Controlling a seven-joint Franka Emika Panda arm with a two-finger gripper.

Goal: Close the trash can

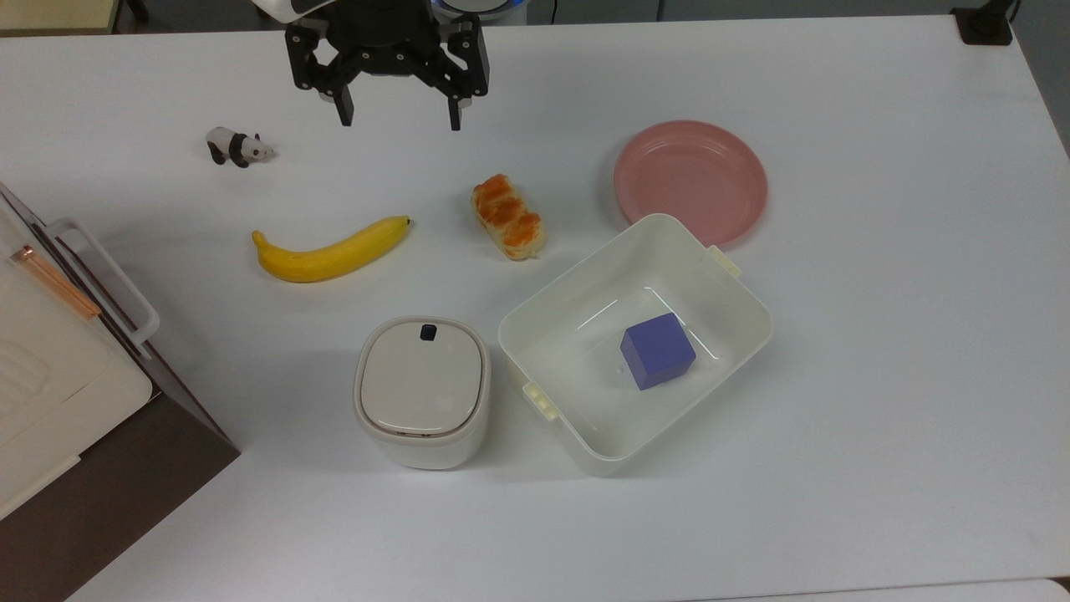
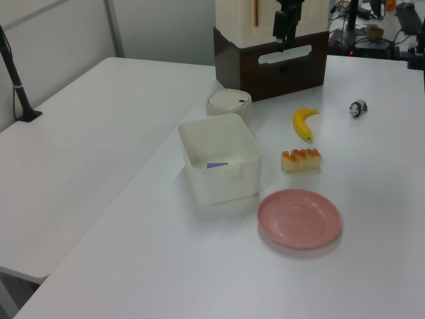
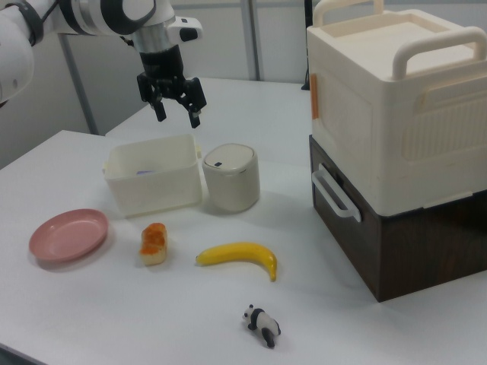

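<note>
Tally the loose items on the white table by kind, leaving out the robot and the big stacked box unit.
Food: 2, banana, pastry
Containers: 2, trash can, white tub
Plates: 1, pink plate
Toys: 2, panda figure, blue cube
Total: 7

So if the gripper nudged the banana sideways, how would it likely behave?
The banana lies flat on its curved side on the smooth white table, so it would probably pivot or slide rather than roll. It looks firm enough to keep its shape. A push near one tip would likely spin it.
</note>
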